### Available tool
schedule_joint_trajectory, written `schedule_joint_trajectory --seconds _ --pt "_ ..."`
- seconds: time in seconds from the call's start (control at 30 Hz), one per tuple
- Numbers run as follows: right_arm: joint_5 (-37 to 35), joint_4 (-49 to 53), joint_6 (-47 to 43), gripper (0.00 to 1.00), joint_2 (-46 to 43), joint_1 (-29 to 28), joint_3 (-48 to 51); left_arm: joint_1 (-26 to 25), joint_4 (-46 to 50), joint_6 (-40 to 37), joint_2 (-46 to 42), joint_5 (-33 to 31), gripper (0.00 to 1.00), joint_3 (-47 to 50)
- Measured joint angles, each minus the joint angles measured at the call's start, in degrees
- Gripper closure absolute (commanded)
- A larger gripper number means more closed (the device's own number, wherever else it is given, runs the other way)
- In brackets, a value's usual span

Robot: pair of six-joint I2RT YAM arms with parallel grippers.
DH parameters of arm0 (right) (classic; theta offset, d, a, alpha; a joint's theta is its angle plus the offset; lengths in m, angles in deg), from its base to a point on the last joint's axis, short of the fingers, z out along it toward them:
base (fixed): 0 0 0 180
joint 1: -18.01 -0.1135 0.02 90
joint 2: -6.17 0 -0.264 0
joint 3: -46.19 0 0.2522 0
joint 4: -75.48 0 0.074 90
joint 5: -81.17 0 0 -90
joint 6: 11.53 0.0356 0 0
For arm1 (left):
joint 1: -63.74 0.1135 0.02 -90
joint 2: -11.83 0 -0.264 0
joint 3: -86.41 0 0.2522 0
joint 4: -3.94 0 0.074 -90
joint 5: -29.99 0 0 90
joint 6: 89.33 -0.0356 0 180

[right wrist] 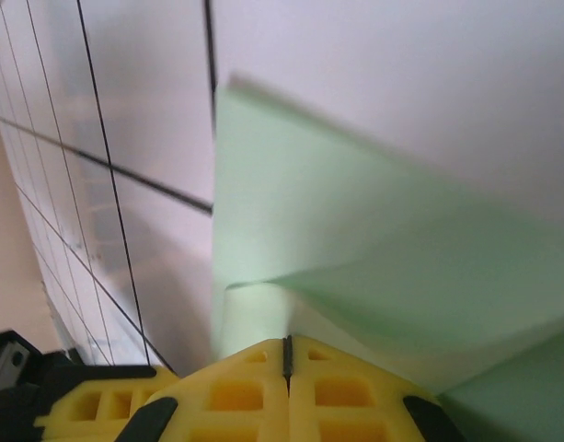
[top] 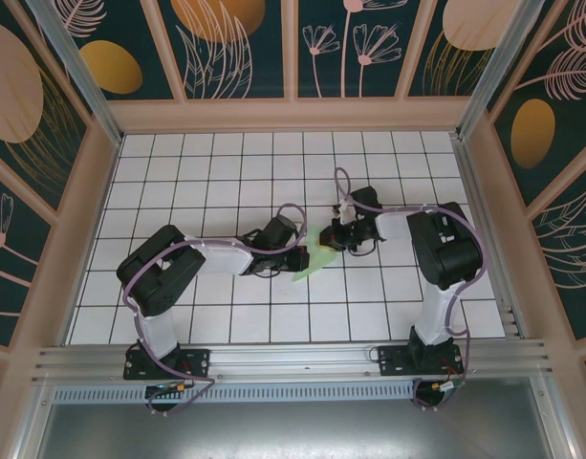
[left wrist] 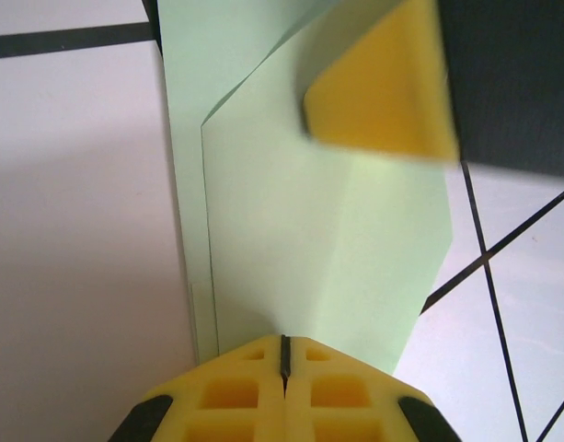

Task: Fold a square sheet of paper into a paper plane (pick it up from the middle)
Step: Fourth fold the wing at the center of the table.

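The half-folded paper sheet [top: 315, 254] lay on the table [top: 226, 163] between left gripper [left wrist: 283, 357] and right gripper [right wrist: 287, 348], both pressed together, tips at it. Light, floppy, easily torn, I judged; best pinched at a crease.

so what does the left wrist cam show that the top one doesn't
Left wrist: close detail of the mint-green paper. It has stacked layers along its left edge and a crease down the middle. A flap curls up to the right pincer's yellow finger, which seems to hold it, and the left pincer is shut at the paper's near edge.
Top: the layout, with the left arm and right arm reaching inward over the gridded table, inside patterned walls.
Both: the paper lying between the two pincers on white tiles.
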Motion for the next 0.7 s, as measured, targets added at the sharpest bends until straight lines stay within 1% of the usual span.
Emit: schedule_joint_trajectory --seconds 0.13,0.27,0.37,0.5,0.6,0.7 --pt "-0.26 0.39 0.63 0.98 1.79 4.42 -2.86 0.00 -0.46 0.02 0.00 0.02 1.00 0.20" --pt "-4.63 0.33 0.61 0.98 2.01 8.13 -5.14 0.00 -0.72 0.04 0.00 0.15 1.00 0.31" --pt "-6.84 0.39 0.61 0.98 0.61 9.22 -5.14 0.00 -0.85 0.24 0.00 0.17 1.00 0.33" --pt "-7.67 0.09 0.87 0.98 -5.99 7.56 -2.16 0.00 -1.11 1.25 0.00 0.11 1.00 0.46" --pt "-7.54 -0.72 1.92 0.98 -9.99 4.11 0.22 0.00 -1.33 2.27 -0.02 -0.22 1.00 0.52" --pt "-6.84 -1.81 3.06 0.98 -10.32 -0.66 1.60 0.00 -1.73 3.87 -0.09 -0.48 1.00 0.74"
